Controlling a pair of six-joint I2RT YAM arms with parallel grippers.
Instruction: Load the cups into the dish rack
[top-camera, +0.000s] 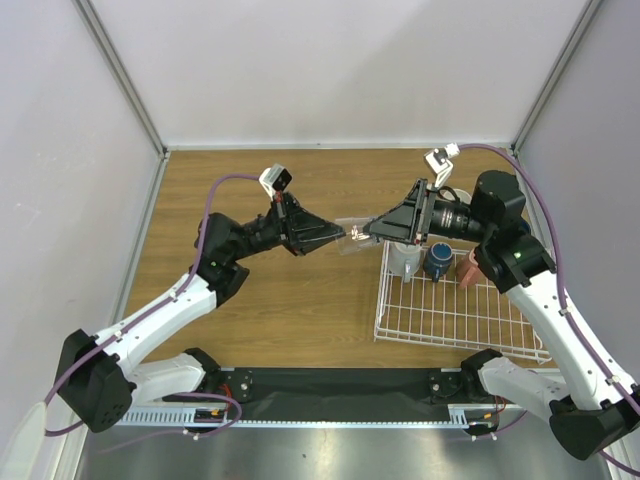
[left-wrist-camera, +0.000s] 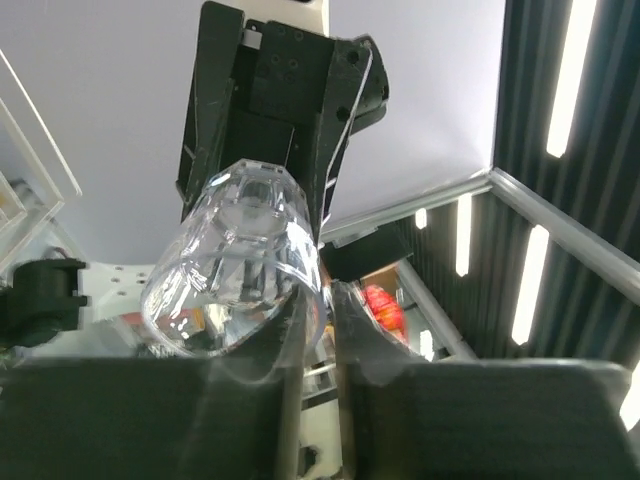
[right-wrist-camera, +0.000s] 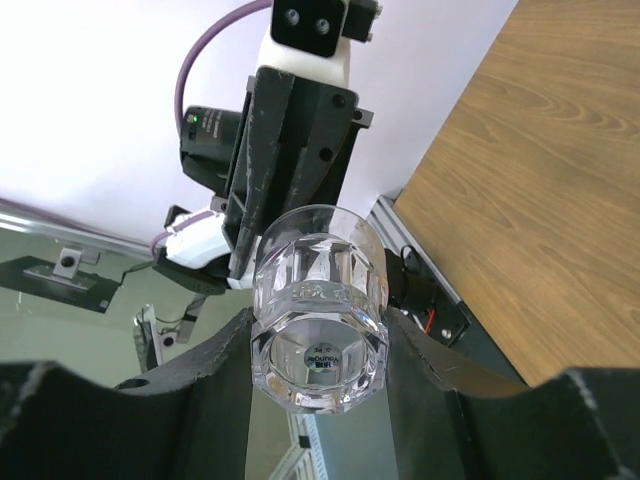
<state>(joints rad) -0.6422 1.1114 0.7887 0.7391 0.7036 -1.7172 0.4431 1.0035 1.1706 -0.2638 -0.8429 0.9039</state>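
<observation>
- The clear glass (top-camera: 352, 238) hangs above the counter (top-camera: 250, 310) at frame centre, between the two tools. Its long axis is level, with the mouth left and the base right.
- The left tool (left-wrist-camera: 320, 300) is nearly closed and pinches the rim wall.
- The right tool (right-wrist-camera: 318, 338) straddles the base; it clamps it.
- The dish rack (top-camera: 450, 330) lies lower right of the glass. The right arm is judged nearer.
</observation>
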